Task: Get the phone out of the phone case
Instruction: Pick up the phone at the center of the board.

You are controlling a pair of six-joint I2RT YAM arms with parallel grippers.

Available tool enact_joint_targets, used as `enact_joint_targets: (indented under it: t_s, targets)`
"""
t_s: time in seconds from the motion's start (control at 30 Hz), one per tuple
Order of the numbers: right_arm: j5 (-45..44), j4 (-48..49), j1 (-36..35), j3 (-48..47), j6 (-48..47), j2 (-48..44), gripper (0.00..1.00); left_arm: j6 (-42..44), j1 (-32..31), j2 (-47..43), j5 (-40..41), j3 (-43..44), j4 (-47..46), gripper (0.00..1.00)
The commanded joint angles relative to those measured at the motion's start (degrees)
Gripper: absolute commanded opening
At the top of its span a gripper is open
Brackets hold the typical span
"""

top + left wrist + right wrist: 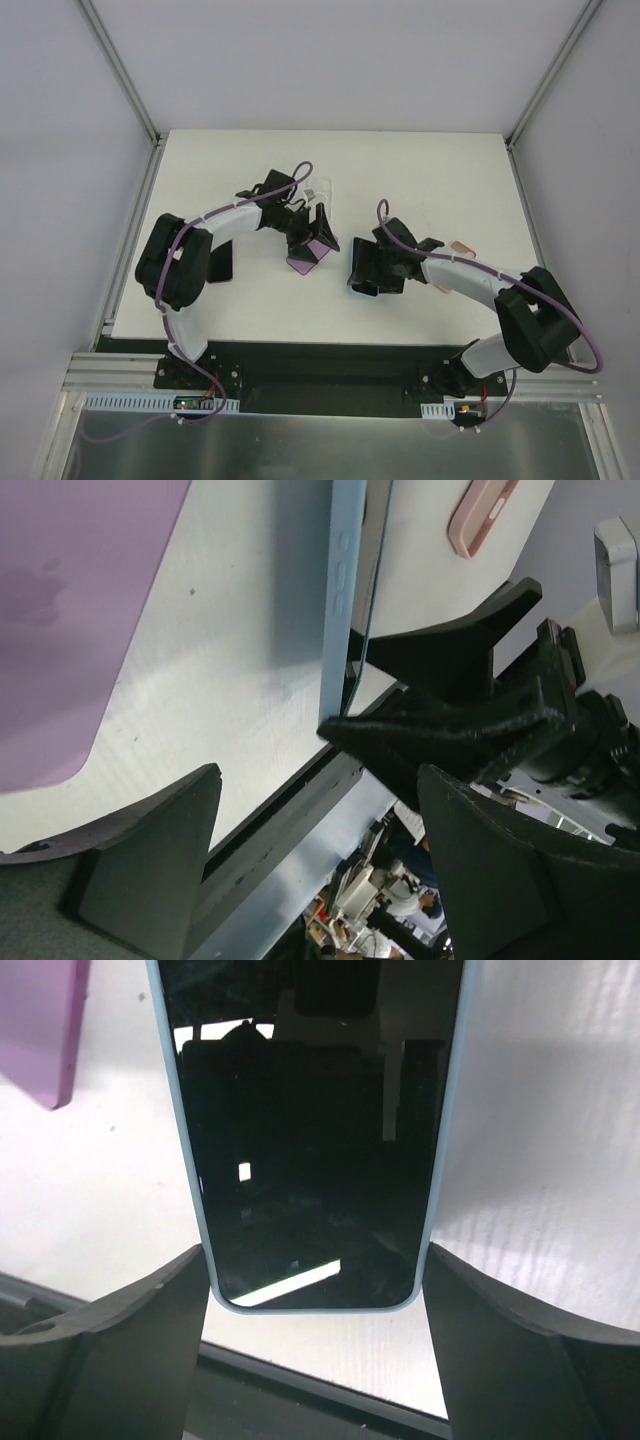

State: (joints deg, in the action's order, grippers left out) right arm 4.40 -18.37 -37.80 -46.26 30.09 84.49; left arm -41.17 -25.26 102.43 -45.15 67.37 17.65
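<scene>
A phone with a black screen (310,1130) sits in a light blue case (443,1140). My right gripper (315,1260) is shut on it, one finger on each long side near the bottom end. In the top view the right gripper (368,268) is at the table's middle and mostly hides the phone. In the left wrist view the blue case (342,590) shows edge-on, held up off the table by the right gripper's fingers (450,715). My left gripper (320,780) is open and empty, a short way from the phone. It also shows in the top view (312,232).
A flat purple phone or case (305,262) lies under the left gripper and shows in the left wrist view (70,610). A pink case (460,248) lies under the right arm. A black flat item (220,262) lies by the left arm. A clear item (318,190) lies farther back.
</scene>
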Motion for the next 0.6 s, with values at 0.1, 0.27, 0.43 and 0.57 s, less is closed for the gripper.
enact_joint_targets:
  t_s: [0.1,0.27,0.43,0.57]
  targets:
    - [7.6,6.3,-1.7,0.6,0.3,-4.8,0.3,-2.3,-3.8,7.1,-3.0,6.1,-3.6,0.78]
    - [9.5,6.8,-2.0,0.5,-0.1,-5.4,0.3,-3.2,-5.8,11.4,-2.8,6.7,-3.8,0.79]
    - [10.1,6.8,-2.1,0.3,-0.1,-5.5,0.3,-4.7,-6.7,14.2,-3.3,7.3,-6.1,0.78]
    - [10.3,6.6,-2.1,0.6,-0.1,-5.6,0.31,-5.4,-7.7,15.3,-3.9,8.7,-6.8,0.65]
